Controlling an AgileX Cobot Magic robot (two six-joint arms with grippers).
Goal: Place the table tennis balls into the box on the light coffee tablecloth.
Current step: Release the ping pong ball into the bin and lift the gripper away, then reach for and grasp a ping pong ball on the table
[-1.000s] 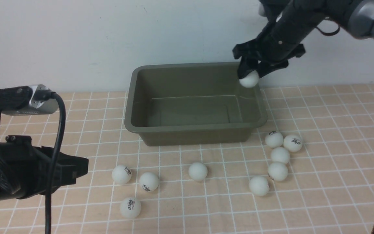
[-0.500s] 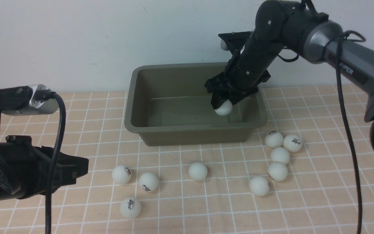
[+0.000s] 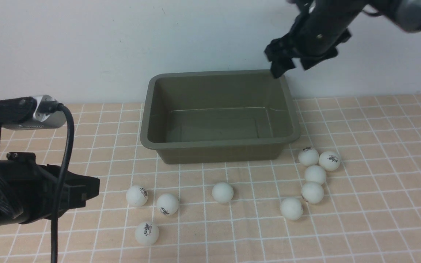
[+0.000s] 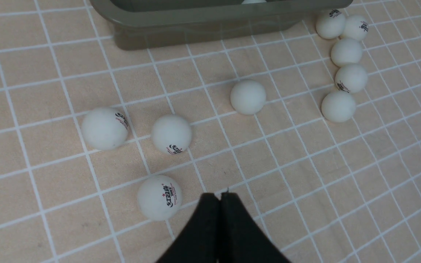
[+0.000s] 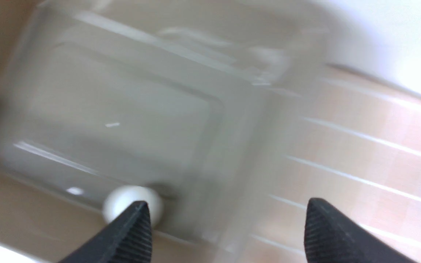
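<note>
Task state, approx. early: you have 1 ball (image 5: 132, 204) in the box (image 3: 217, 153), seen on its floor in the R wrist view; the front wall hides it in the front view. 9 balls remain on the cloth (image 3: 389, 153), all outside the box. Distribution, front view: 3 on the L side (the L-most ball (image 3: 136, 196), a 2nd (image 3: 167, 204) beside it, a 3rd (image 3: 147, 233) nearer you); 1 ball (image 3: 223, 193) near centre, in front of the box; 4 in a cluster off the box's R front corner (e.g. the logo ball (image 3: 329, 161)), plus 1 (image 3: 291, 209) just nearer you. 9 remain in all. Box upright, at the far side of the cloth, by the wall (image 3: 86, 47).

R hand (image 3: 285, 65): fingers apart, nothing between them, above the box's far R corner; blurred, so prob. in motion. L hand (image 4: 219, 197): fingertips together, nothing gripped, over the cloth on the L side.

Cf. earlier front frames: the R hand had a ball between its fingers, 1st above the R rim, then lowered inside the box. Now the ball is released and the hand is up and out. Box, cloth balls and L arm (image 3: 31, 182) unchanged.
</note>
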